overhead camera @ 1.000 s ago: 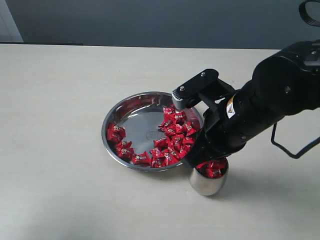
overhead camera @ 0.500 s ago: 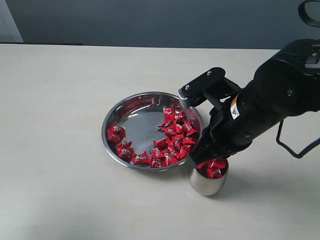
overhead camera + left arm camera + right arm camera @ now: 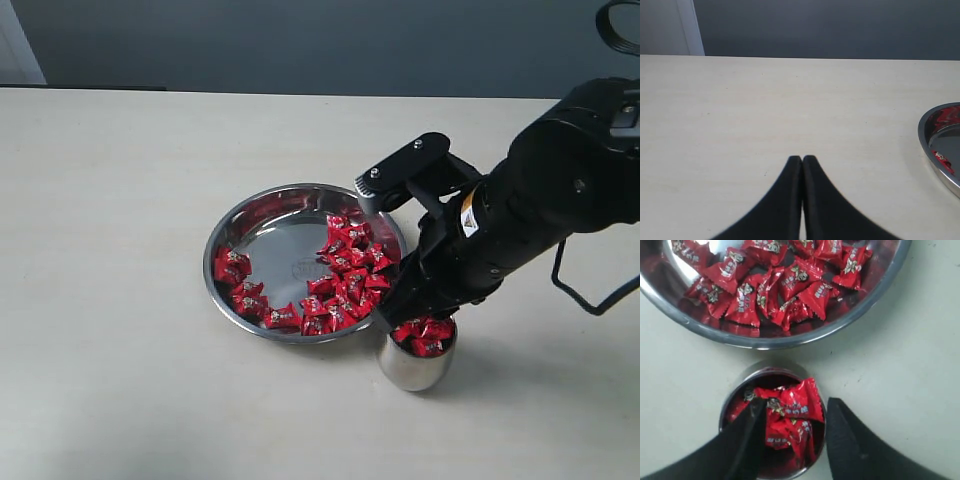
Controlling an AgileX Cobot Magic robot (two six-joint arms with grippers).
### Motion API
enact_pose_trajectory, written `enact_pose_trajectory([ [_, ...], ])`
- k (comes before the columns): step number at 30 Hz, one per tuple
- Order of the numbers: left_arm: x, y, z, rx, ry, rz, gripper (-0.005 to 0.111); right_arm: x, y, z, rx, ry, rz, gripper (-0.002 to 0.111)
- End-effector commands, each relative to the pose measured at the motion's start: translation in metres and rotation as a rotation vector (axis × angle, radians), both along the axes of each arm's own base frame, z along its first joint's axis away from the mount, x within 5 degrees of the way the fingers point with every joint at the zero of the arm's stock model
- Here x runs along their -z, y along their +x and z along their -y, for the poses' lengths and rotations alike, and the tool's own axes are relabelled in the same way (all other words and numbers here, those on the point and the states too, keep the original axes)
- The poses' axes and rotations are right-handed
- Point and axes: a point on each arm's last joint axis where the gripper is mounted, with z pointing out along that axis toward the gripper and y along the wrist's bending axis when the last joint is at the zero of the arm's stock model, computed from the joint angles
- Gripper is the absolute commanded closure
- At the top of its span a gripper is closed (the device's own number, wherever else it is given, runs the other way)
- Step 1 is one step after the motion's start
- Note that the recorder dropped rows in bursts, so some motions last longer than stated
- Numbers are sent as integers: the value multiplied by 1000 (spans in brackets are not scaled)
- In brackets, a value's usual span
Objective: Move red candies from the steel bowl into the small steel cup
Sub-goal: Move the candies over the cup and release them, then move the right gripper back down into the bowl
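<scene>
Heaping above the rim, candies [image 3: 424, 337] fill the cup [image 3: 410, 368], which stands upright on the desk [image 3: 120, 200] just beside the bowl [image 3: 270, 240], at its near right edge in the exterior view. The two vessels sit very close; whether they touch I cannot tell. In the right wrist view one candy [image 3: 801, 401] lies on top of the pile in the cup [image 3: 735, 392].

The right hand [image 3: 796, 405] hovers right over the cup's mouth. Its dark fingers [image 3: 752, 435] stand spread apart, one on each side of that top candy, with a gap showing on one side, so the hand reads as released rather than clamped on anything. In the exterior view the right hand [image 3: 405, 318] is largely hidden under its own black arm [image 3: 540, 210], which reaches down from the right.

Many more candies [image 3: 345, 275] lie in the bowl, most bunched on the side nearest the cup, with a smaller row along the left and near rim. The bowl's middle is bare, mirror-like steel.

The left hand [image 3: 802, 161] is clenched, fingers pressed together with nothing between them, well above bare desk, with the bowl's rim [image 3: 927, 145] off to one side.
</scene>
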Motion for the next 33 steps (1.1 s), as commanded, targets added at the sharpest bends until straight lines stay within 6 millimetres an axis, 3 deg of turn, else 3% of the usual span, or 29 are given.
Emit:
enact_pose_trajectory([
  [1, 0, 0, 0, 5, -2, 6, 106, -5, 5, -6, 29, 109, 58, 69],
  [8, 0, 0, 0, 5, -2, 6, 106, -17, 18, -20, 59, 304, 216, 69],
  [22, 0, 0, 0, 5, -2, 6, 106, -28, 28, -27, 43, 411, 363, 69],
  [33, 0, 0, 0, 5, -2, 6, 106, 1, 68, -60, 41, 356, 303, 69],
])
